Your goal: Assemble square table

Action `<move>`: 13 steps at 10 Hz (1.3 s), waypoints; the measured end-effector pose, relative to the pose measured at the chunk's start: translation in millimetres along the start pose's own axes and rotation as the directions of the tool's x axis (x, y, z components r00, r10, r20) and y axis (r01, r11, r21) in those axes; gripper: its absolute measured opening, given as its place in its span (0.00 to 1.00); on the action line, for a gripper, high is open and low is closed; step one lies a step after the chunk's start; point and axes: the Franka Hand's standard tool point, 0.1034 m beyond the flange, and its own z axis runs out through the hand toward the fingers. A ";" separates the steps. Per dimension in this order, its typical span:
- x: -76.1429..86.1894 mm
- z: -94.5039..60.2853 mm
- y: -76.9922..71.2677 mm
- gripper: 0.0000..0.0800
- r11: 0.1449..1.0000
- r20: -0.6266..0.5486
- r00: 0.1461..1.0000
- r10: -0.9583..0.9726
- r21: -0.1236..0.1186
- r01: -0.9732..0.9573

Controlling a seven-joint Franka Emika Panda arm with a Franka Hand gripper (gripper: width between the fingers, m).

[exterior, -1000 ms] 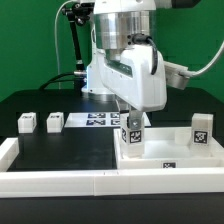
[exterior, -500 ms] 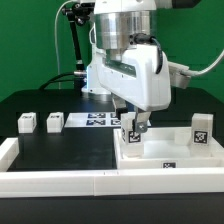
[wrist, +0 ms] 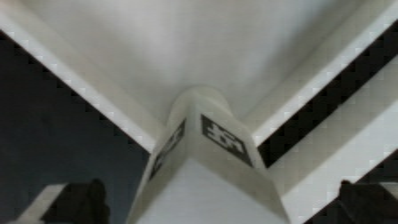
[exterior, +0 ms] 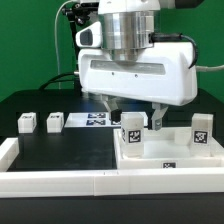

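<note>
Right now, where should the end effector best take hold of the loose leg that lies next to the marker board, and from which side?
Grip the leg by two opposite flat side faces, coming straight down from above. It is a short block lying on its side on the black table, and the other loose leg lies apart from it, so there is probably room on both sides.

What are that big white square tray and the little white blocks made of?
The square table top looks like matte white hard plastic: smooth, evenly coloured, moulded rim. The block legs seem the same plastic; their black patterns look like printed tags. Neither is certain by sight.
</note>
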 end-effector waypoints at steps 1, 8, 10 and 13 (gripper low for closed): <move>-2.2 1.1 -0.3 0.81 0.997 0.003 0.997 -0.075 -0.001 0.075; 2.4 0.6 4.7 0.81 0.802 0.015 0.802 -0.598 0.001 0.598; 2.8 0.5 5.2 0.81 0.724 0.015 0.724 -0.689 0.003 0.689; 2.9 0.5 5.3 0.55 0.735 0.015 0.735 -0.678 0.003 0.678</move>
